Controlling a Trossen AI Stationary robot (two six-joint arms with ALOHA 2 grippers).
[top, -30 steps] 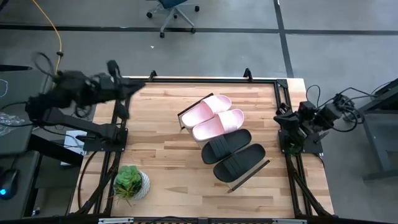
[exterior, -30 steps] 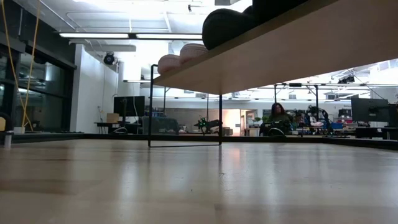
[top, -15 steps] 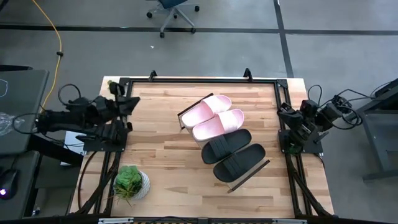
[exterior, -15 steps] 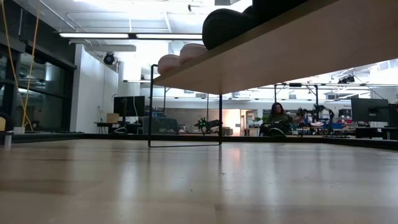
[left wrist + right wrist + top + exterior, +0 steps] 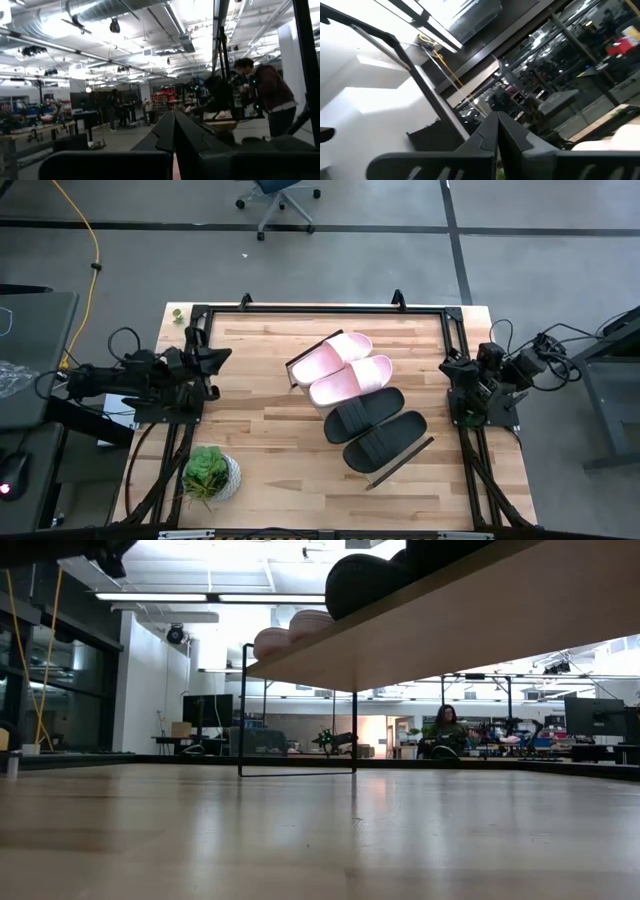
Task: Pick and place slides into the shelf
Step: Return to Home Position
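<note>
Two pale pink slides (image 5: 342,366) and two black slides (image 5: 375,426) lie side by side on the shelf (image 5: 322,404), a light-wood board with dark end rims that sits slantwise mid-table. From table height the shelf (image 5: 450,630) shows from below, raised on a thin dark frame (image 5: 297,772), with black (image 5: 360,585) and pink (image 5: 285,638) slide ends above its edge. My left gripper (image 5: 218,359) (image 5: 173,116) is shut and empty at the table's left edge. My right gripper (image 5: 448,367) (image 5: 497,117) is shut and empty at the right edge. Both stand well away from the shelf.
A small potted plant (image 5: 212,473) stands in the table's near-left corner. Bare wood lies between each arm and the shelf. A dark metal frame (image 5: 320,308) rims the table. People show in the room beyond (image 5: 267,90) (image 5: 445,730).
My left arm has drawn in at the table's left edge; its gripper has moved from the far-left corner toward the near edge and come lower, so a dark part of the arm now shows at the low view's top left. The slides and shelf have stayed put.
</note>
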